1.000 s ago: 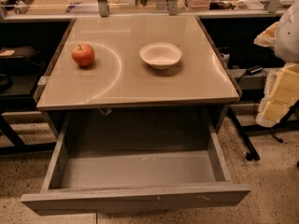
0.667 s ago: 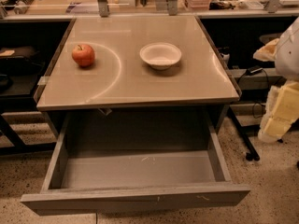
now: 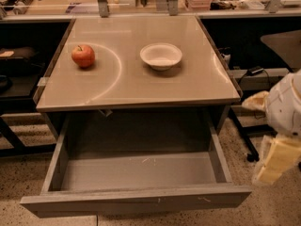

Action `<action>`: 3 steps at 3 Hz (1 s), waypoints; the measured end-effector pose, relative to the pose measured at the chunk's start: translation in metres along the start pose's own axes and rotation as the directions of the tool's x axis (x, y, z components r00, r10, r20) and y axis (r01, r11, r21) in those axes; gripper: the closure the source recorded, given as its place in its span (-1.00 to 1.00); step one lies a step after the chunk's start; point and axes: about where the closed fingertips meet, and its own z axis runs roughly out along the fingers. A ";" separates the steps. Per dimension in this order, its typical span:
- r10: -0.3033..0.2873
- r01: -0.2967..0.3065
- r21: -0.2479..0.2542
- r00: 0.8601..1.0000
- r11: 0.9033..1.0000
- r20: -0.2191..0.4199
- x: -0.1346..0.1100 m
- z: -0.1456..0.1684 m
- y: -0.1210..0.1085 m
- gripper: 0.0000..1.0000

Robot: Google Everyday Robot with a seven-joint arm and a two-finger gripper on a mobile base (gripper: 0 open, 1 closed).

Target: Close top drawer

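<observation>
The top drawer [image 3: 136, 200] is pulled far out under the tabletop, towards me. Its grey box interior [image 3: 141, 171] holds nothing, and its flat front has small pale scratches right of centre. My gripper [image 3: 275, 161] shows as white and cream parts at the right edge of the camera view. It is to the right of the drawer's front right corner and apart from it.
A red apple [image 3: 83, 55] and a white bowl [image 3: 161, 55] sit on the beige tabletop [image 3: 141, 86] above the drawer. Black table legs [image 3: 244, 135] stand to the right and shelving to the left. A cluttered counter runs along the back.
My arm at the right edge has moved downward, closer to the level of the drawer's front. The drawer, apple and bowl have not moved.
</observation>
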 end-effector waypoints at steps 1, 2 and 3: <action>-0.041 0.042 -0.066 0.999 0.997 0.008 0.007 0.048 0.036 -0.29; -0.070 0.069 -0.153 0.998 0.986 -0.004 0.013 0.079 0.061 0.17; -0.070 0.068 -0.160 0.998 0.985 -0.006 0.014 0.081 0.063 0.64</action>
